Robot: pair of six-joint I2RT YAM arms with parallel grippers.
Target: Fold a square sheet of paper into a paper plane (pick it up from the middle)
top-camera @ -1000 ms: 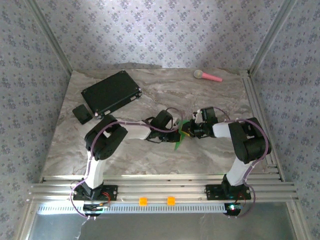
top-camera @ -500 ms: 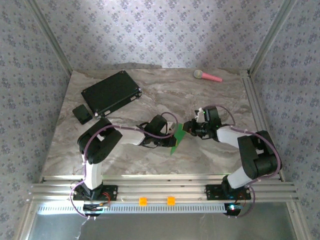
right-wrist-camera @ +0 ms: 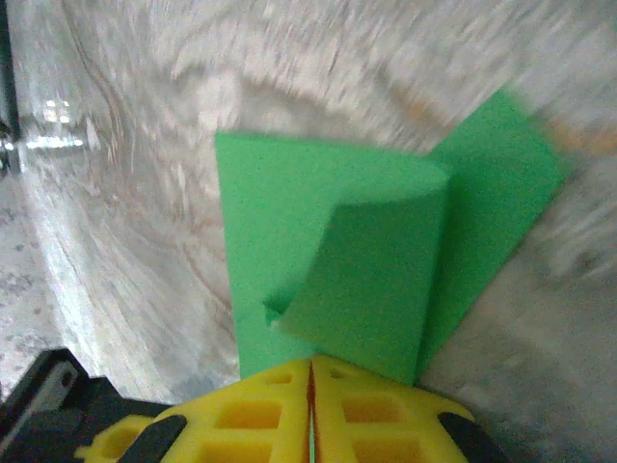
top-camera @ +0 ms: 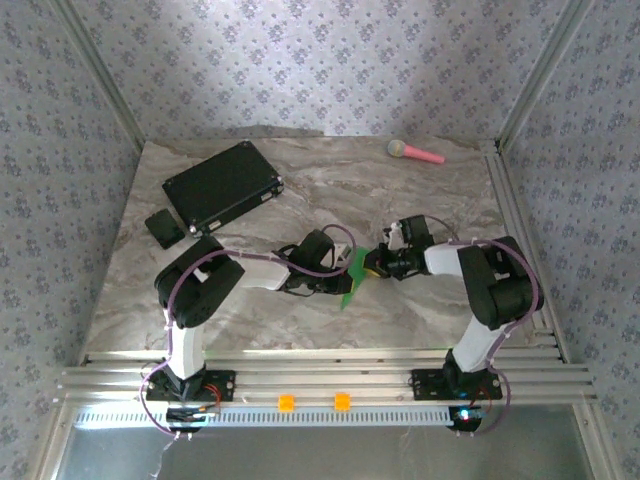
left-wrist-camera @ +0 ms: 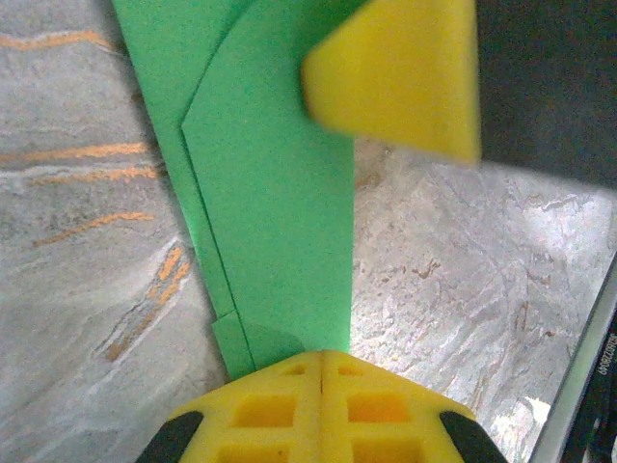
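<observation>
The bright green sheet of paper (top-camera: 352,276) is folded into a long narrow shape with creased layers and hangs just above the marble table's middle. My left gripper (top-camera: 338,277) is shut on its near end (left-wrist-camera: 280,212), its yellow fingertips (left-wrist-camera: 289,405) pressed together over the green edge. My right gripper (top-camera: 376,264) is shut on the other side, where a loose flap (right-wrist-camera: 371,289) curls over the flat layer (right-wrist-camera: 260,222). In the left wrist view one yellow finger of the right gripper (left-wrist-camera: 395,72) shows over the paper's far end.
A black rectangular case (top-camera: 222,185) and a small black box (top-camera: 164,228) lie at the back left. A pink-handled microphone-like toy (top-camera: 415,152) lies at the back right. Aluminium rails (top-camera: 515,230) run along the table's right side and front edge.
The left arm drew in a little, carrying the paper slightly to the front and left. The right gripper's jaws closed onto the paper.
</observation>
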